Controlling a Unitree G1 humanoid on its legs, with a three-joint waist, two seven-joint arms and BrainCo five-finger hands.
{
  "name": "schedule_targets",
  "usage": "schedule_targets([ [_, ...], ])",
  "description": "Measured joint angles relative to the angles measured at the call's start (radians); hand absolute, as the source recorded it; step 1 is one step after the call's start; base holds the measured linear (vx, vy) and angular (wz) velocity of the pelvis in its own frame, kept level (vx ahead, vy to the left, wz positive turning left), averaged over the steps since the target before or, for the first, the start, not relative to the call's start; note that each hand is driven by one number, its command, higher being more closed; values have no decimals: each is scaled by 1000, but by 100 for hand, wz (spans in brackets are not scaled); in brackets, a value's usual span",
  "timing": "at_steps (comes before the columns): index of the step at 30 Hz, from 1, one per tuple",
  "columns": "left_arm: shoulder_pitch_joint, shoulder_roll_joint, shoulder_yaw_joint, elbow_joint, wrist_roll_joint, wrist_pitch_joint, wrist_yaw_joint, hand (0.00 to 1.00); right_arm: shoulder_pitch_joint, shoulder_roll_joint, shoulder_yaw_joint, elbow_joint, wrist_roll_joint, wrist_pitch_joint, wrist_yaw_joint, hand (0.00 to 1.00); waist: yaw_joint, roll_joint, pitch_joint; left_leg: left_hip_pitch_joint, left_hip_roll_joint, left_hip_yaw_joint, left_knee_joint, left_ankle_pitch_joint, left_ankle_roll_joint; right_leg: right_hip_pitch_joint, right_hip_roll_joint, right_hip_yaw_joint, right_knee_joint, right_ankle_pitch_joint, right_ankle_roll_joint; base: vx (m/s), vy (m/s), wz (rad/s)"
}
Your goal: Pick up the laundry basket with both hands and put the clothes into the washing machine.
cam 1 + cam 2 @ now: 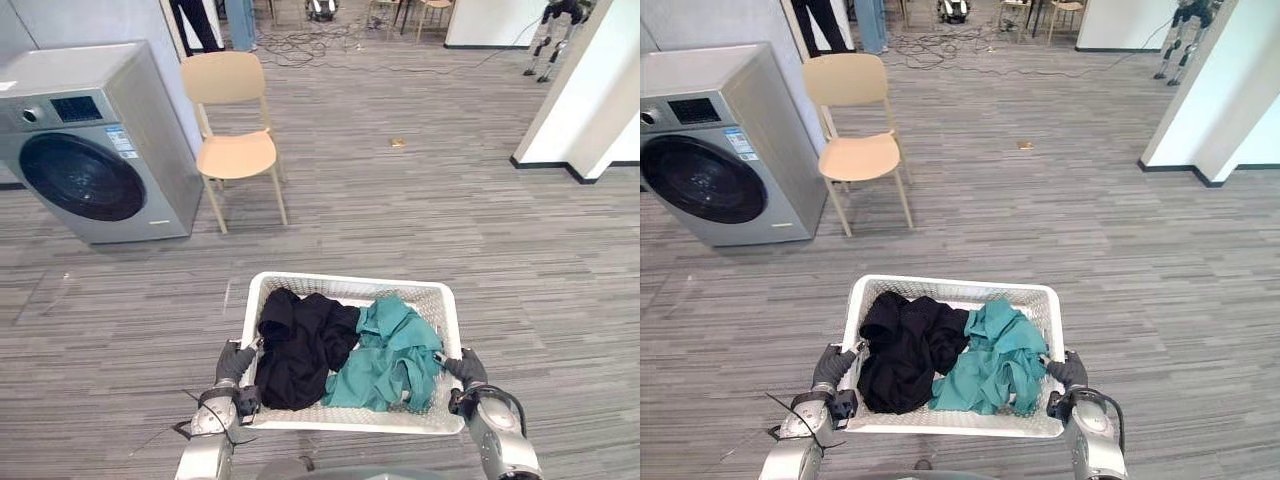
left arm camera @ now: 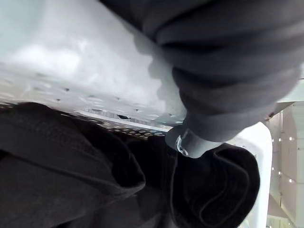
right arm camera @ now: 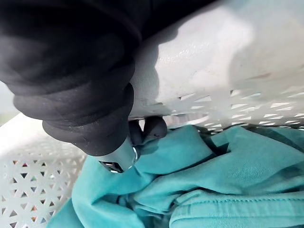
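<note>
The laundry basket (image 1: 345,288) is right in front of the robot, at the near edge of the scene, held between its two hands. It is white, with walls of open lattice. The left robot hand (image 1: 237,362) grips the basket's left rim. Seen from the wrist, its fingers (image 2: 182,141) hook over the rim's edge and down into the basket, beside the dark cloth. The right robot hand (image 1: 466,368) is clamped on the right rim in the same way, its dark fingertips (image 3: 148,129) curled over the edge just above the green cloth.

Two pieces of clothing lie in the basket. A black garment (image 1: 300,345) is heaped on the left side. A teal garment (image 1: 395,355) is bunched on the right. The two touch along the middle, and the teal one reaches up to the right wall.

The washing machine (image 1: 130,110) stands far off to the left, well apart from the basket. It is grey, and its round dark door (image 1: 75,178) is closed. Just to the right of it is a light wooden chair (image 1: 235,153) with nothing on its seat. The floor (image 1: 450,220) is grey striped carpet, and a small brownish object (image 1: 397,143) lies on it farther out; I cannot make out what it is. A white pillar (image 1: 590,90) rises at the far right. A person's legs (image 1: 197,22) show at the far edge, behind the chair.
</note>
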Motion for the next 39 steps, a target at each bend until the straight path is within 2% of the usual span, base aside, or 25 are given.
schedule_targets([
  [1,12,4,0,0,1,1,0,100,18,7,0,-6,0,2,1,100,-14,-1,22,47,-15,-19,5,-12,24,-37,-26,-14,130,71,-23,115,69,104],
  [4,47,15,8,-34,5,6,-1,100,43,29,11,-30,-4,5,18,100,-5,6,32,97,-13,-48,5,-39,64,-91,-46,-99,166,-20,-1,186,46,40],
  [7,30,49,11,-83,29,5,-7,100,68,84,-12,-102,-4,6,22,100,-18,2,39,95,14,-120,-5,-63,62,-93,-9,-251,-295,-46,50,260,-47,56],
  [8,27,53,9,-93,32,3,-13,100,76,89,-16,-118,3,5,21,100,-14,-24,29,97,9,-133,-10,-78,46,-82,8,-259,-502,-9,63,319,-106,47],
  [10,26,49,14,-93,40,5,-21,100,87,84,-18,-132,5,5,20,100,-21,-40,26,111,2,-177,19,-131,45,-61,24,-226,-593,13,47,417,-200,69],
  [12,40,38,-9,-94,60,9,-26,100,144,79,-28,-154,15,5,17,100,-47,-23,0,160,35,-244,51,-221,61,-24,63,-191,-515,9,-12,567,-274,114],
  [13,55,22,-13,-97,60,9,-31,100,167,67,-27,-179,16,6,16,100,-65,0,-17,160,56,-268,170,-258,27,6,83,-226,-493,-9,-41,504,-188,107],
  [14,57,-14,-15,-98,60,10,-39,100,177,46,-28,-198,16,5,15,100,-79,65,-23,46,92,-273,470,-255,-56,51,133,-271,-485,-58,-70,740,-261,64],
  [15,72,-26,-2,-98,59,10,-42,100,175,23,-20,-212,16,7,16,100,-53,97,-23,-47,105,-269,724,-115,-196,109,172,-270,-495,-80,-99,722,-243,8],
  [17,79,-36,13,-101,56,8,-47,100,178,10,7,-219,27,7,17,100,-18,114,-13,-163,127,-230,1033,75,-205,219,215,-247,-538,-110,-139,621,-158,-39],
  [19,80,-33,26,-101,56,0,-49,100,164,10,19,-214,34,7,16,100,10,110,-1,-304,161,-132,1245,41,-144,357,231,-199,-633,-124,-143,597,-117,-38],
  [22,80,-34,43,-103,57,-14,-50,100,142,7,21,-208,44,7,16,100,60,90,5,-437,188,-27,1034,-8,-81,457,203,-135,-718,-126,-139,533,-27,-60],
  [25,84,-37,62,-104,57,-24,-50,100,107,6,33,-175,44,7,16,100,69,74,15,-446,207,42,525,0,-91,546,172,-103,-772,-141,-113,599,137,-46],
  [26,92,-42,70,-107,57,-25,-50,100,108,5,39,-176,44,7,16,100,71,71,16,-409,213,74,224,28,-124,597,159,-97,-788,-164,-82,562,186,-33],
  [28,108,-36,67,-126,57,-25,-50,100,121,11,39,-181,44,7,16,100,88,46,5,-393,199,94,113,70,-134,647,112,-88,-787,-249,-23,577,247,-54],
  [30,127,-39,62,-121,57,-18,-49,100,139,10,43,-179,39,8,17,100,81,30,-12,-366,169,142,203,202,-57,639,55,-37,-615,-285,13,573,298,-33],
  [31,130,-32,61,-121,57,-18,-49,100,147,14,46,-178,39,9,17,100,80,8,-19,-357,155,150,218,176,-43,592,34,-27,-504,-282,17,779,401,-1],
  [32,134,-13,59,-124,57,-17,-49,100,156,24,51,-179,39,9,18,100,82,-34,-25,-327,111,170,222,133,-20,482,-8,-2,-257,-214,26,646,323,14],
  [33,129,4,54,-129,57,-14,-49,100,165,48,39,-178,38,9,19,100,77,-68,-22,-281,59,169,217,87,2,383,-42,15,-26,-33,19,647,310,32],
  [34,127,10,50,-132,58,-10,-49,100,170,57,34,-176,35,9,19,100,62,-66,-16,-255,35,159,212,68,13,344,-55,18,69,77,29,608,255,72],
  [35,127,13,43,-138,58,-3,-48,100,172,62,33,-175,29,9,20,100,38,-74,-9,-189,1,143,210,28,33,268,-59,27,249,109,40,589,233,69],
  [36,127,13,41,-138,58,-1,-46,100,172,61,33,-175,24,9,21,100,34,-62,1,-148,-8,130,205,11,40,233,-50,30,316,83,54,674,254,67],
  [37,121,13,31,-141,59,4,-46,100,173,64,22,-175,21,6,21,100,32,-20,20,-64,-9,115,179,-18,50,157,-22,17,380,12,49,525,202,64],
  [38,117,16,16,-155,68,7,-46,100,180,70,9,-176,21,-1,21,100,28,12,21,20,-8,74,124,-33,60,67,7,-46,315,-70,22,492,192,71],
  [39,112,17,11,-156,69,7,-46,100,183,72,5,-178,22,-5,21,100,17,23,20,44,-8,54,107,-39,61,34,11,-68,259,-92,17,543,163,93],
])
